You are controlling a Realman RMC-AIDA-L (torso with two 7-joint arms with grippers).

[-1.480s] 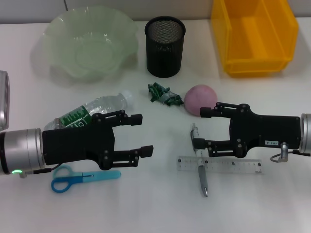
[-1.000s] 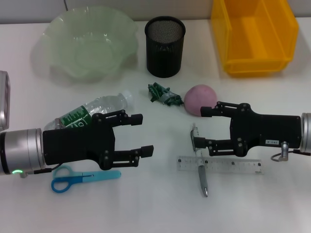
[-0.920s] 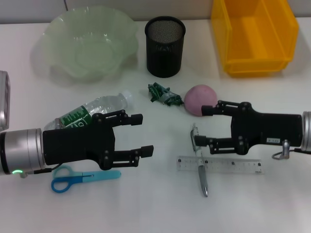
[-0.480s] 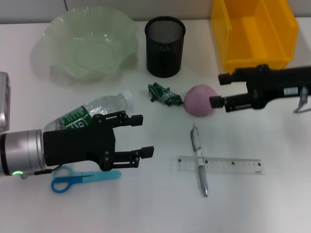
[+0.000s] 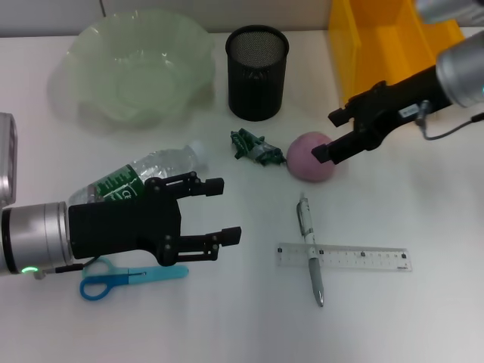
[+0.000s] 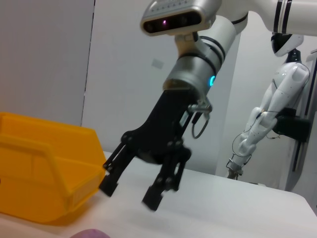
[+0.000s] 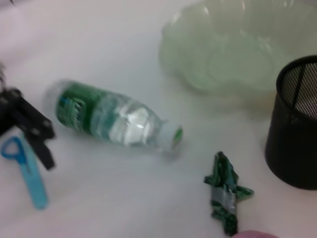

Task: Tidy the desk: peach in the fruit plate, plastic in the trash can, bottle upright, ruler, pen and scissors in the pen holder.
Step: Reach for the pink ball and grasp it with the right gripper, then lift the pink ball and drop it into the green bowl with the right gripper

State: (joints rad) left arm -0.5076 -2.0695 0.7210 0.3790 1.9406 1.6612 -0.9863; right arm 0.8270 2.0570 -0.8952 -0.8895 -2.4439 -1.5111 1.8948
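The pink peach (image 5: 306, 164) lies mid-table, and my right gripper (image 5: 327, 136) hangs open just above its right side, angled down from the back right. The left wrist view shows the right gripper (image 6: 129, 195) with fingers spread. My left gripper (image 5: 219, 209) rests open over the lying bottle (image 5: 151, 170), with the blue scissors (image 5: 125, 276) just in front of it. Green crumpled plastic (image 5: 253, 147) sits left of the peach. The pen (image 5: 310, 249) lies across the clear ruler (image 5: 344, 257). Behind stand the black mesh pen holder (image 5: 257, 72), the green fruit plate (image 5: 136, 68) and the yellow trash can (image 5: 393, 53).
The right wrist view looks over the bottle (image 7: 114, 119), the plastic (image 7: 225, 196), the scissors (image 7: 27, 168), the pen holder (image 7: 297, 124) and the fruit plate (image 7: 233, 44). My left wrist camera shows at the table's left edge.
My right arm moved away from the pen and ruler, swung toward the back and now tilts down over the peach. The left arm has not moved.
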